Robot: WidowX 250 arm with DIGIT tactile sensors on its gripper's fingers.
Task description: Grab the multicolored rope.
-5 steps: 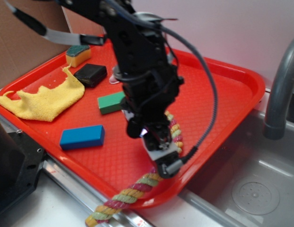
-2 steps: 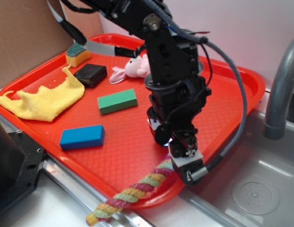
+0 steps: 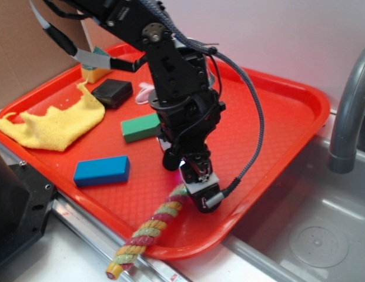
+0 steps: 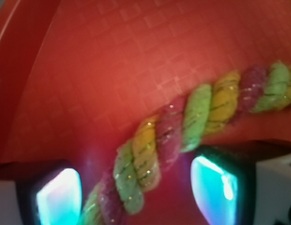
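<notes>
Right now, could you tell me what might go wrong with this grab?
The multicolored rope runs slantwise between the fingertips, so the gripper may pinch only one strand and slip. The rope's free end hangs over the red tray rim, so lifting could snag it there.

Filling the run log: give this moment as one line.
pincer: open, straddling multicolored rope | rope: on red tray, end overhanging front rim | grasp: not closed

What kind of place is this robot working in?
Probably a kitchen sink area, set up as a test bench. A grey faucet rises over a steel sink basin, and a red tray beside it holds a sponge and a yellow cloth.
</notes>
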